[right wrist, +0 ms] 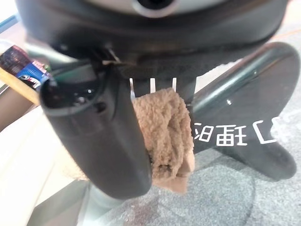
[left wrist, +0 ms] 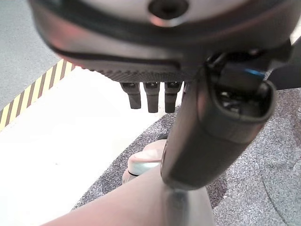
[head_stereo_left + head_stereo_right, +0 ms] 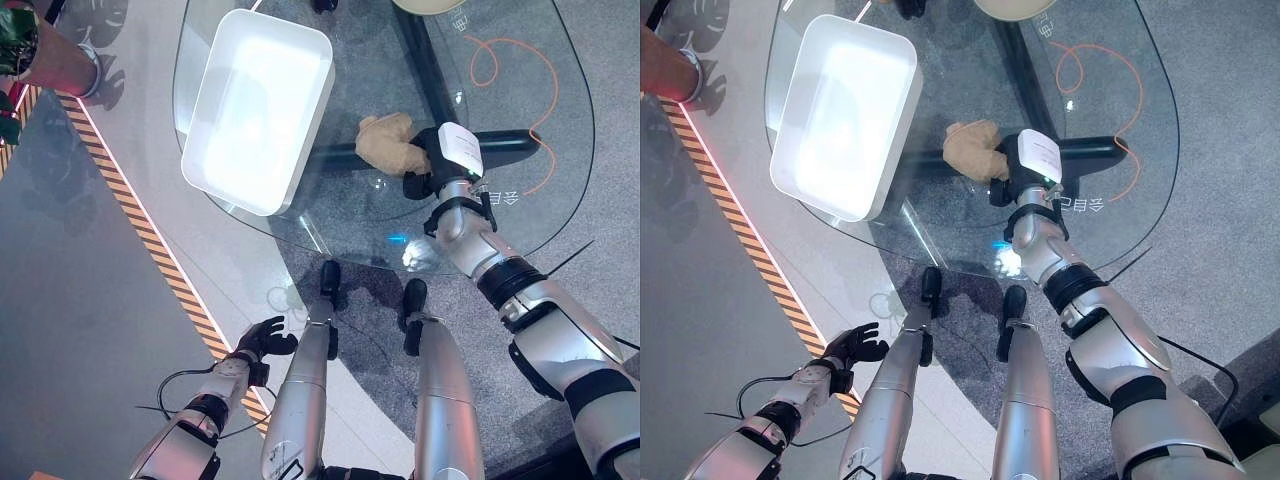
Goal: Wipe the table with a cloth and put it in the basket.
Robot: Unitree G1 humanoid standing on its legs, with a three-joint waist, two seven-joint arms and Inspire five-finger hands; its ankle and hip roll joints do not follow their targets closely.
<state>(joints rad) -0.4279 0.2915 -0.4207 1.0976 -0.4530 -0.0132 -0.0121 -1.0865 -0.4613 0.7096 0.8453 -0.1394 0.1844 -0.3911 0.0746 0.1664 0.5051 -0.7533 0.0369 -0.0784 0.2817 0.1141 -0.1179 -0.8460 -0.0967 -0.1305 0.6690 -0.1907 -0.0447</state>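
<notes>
The tan, fluffy terry cloth [image 3: 392, 142] lies bunched on the round clear-glass table [image 3: 520, 90], near the middle of the pane, and the right robot hand [image 3: 436, 160] sits at its 4 o'clock edge. In the right wrist view the cloth [image 1: 164, 129] is pinched between the thumb and the curled fingers [image 1: 151, 84], so that robot hand has closed on it; how much of the wad it has gathered is hard to judge, since most of the cloth bulges out past the grip.

The white rectangular plastic basket [image 3: 210, 100] stands on the same table at the cloth's 9 o'clock, near it but apart, its far side toward 12.

The left robot hand [image 3: 262, 338] hangs low off the table at 7 o'clock, its fingers spread wide and holding nothing.

This reads as the grasping step, or its end. The next move calls for keeping the pinch firm, then wiping the cloth over the glass toward the table's near edge, beside the basket.
</notes>
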